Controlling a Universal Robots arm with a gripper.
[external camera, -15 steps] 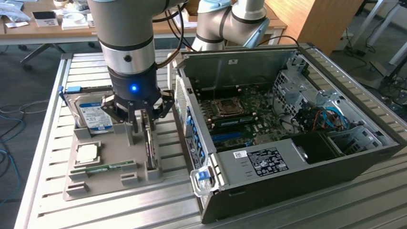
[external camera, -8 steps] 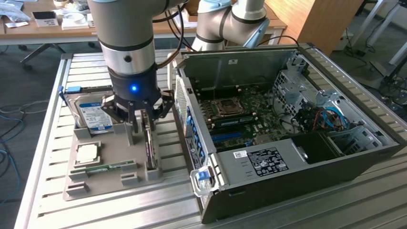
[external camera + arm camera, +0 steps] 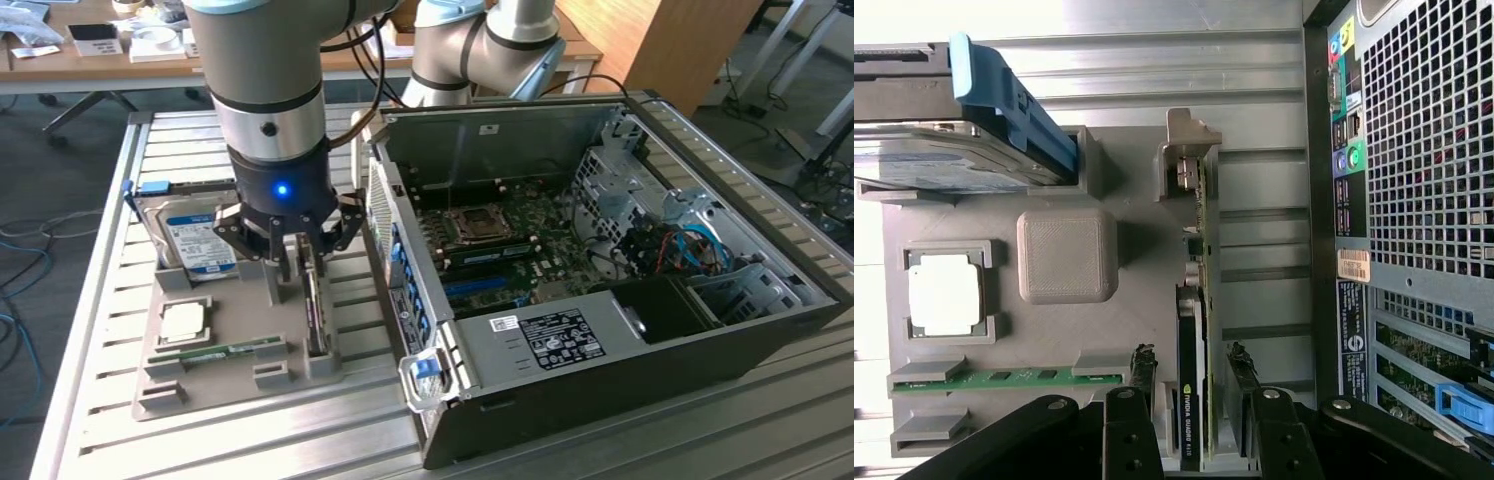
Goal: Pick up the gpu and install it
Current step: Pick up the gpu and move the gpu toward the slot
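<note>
Our claw hangs over the grey tray with its jaws released. The two fingers reach down on either side of the gpu, and we see a slim gap at each face, so nothing is gripped yet. The gpu stands on edge in a slot on the tray, along the tray's side nearest the computer case, with its metal bracket end toward the tray's far corner.

We judge the card light and stiff, so it should lift as one piece without sagging. It is fragile, though, with bare components on one face and a fan on the other. The thin flat faces suit a pinch across the board near its middle, gentle and square, since the bracket end may tip it.

Elsewhere on the tray sit a hard drive, a processor and a memory stick.
</note>
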